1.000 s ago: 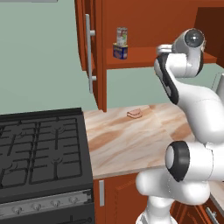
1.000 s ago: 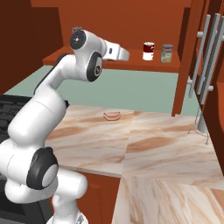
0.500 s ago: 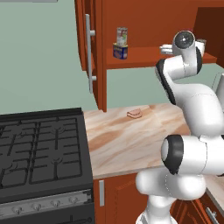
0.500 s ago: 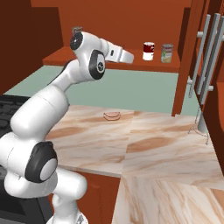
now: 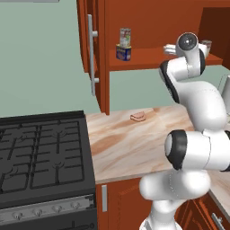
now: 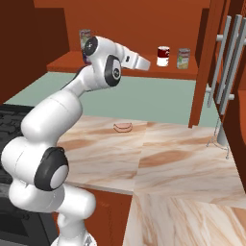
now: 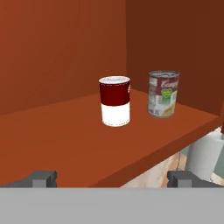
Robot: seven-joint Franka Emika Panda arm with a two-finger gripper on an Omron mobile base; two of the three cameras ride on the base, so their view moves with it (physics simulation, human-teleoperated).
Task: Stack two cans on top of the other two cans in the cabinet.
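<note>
Red can (image 7: 114, 107) stands upright on the cabinet (image 7: 65, 131) shelf ahead of the wide-open, empty gripper (image 7: 114, 178), which should advance level and centred before closing.

Four cans on the shelf (image 6: 144, 72): a slim silver can (image 5: 125, 37) standing atop a squat blue can (image 5: 123, 52), plus a red can (image 7: 114, 107) and a silver can with a green and white label (image 7: 162, 93) standing separately. One small pink item (image 6: 123, 127) on the worktop (image 6: 178, 158). One stove (image 5: 40, 157).
</note>
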